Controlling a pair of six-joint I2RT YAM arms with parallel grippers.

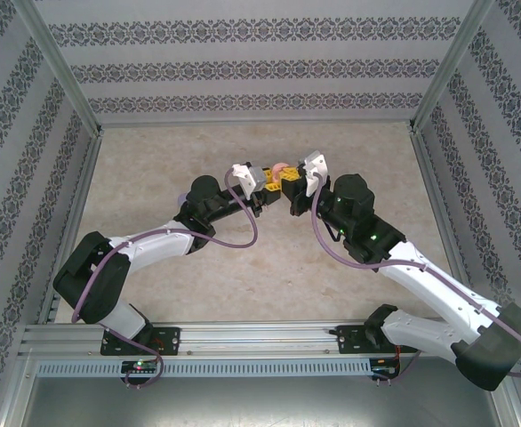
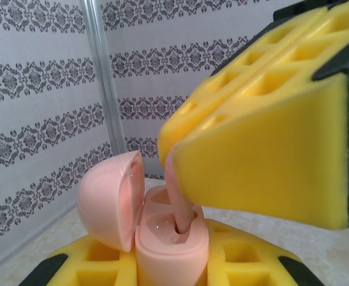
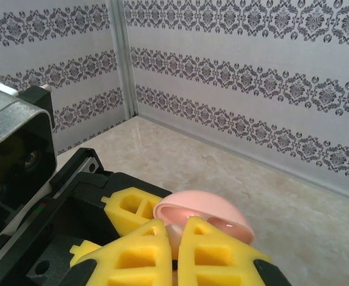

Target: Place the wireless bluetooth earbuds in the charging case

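Left gripper (image 1: 268, 182) clamps the pale pink round plastic charging case (image 2: 170, 253), lid open, at lower centre. Right gripper (image 3: 174, 244) pinches a pale pink stemmed earbud (image 2: 180, 202), its stem in a socket (image 2: 159, 227). A tilted stem could jam, or slip from the yellow foam pads (image 2: 264, 155). The left wrist view reveals the socket; the right wrist view, the lid (image 3: 204, 214).

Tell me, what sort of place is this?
Probably a small enclosed robot test bench, not a home: patterned wall panels box in a stone-look tabletop, aluminium posts frame it, and the left arm and right arm are bolted at its near edge.
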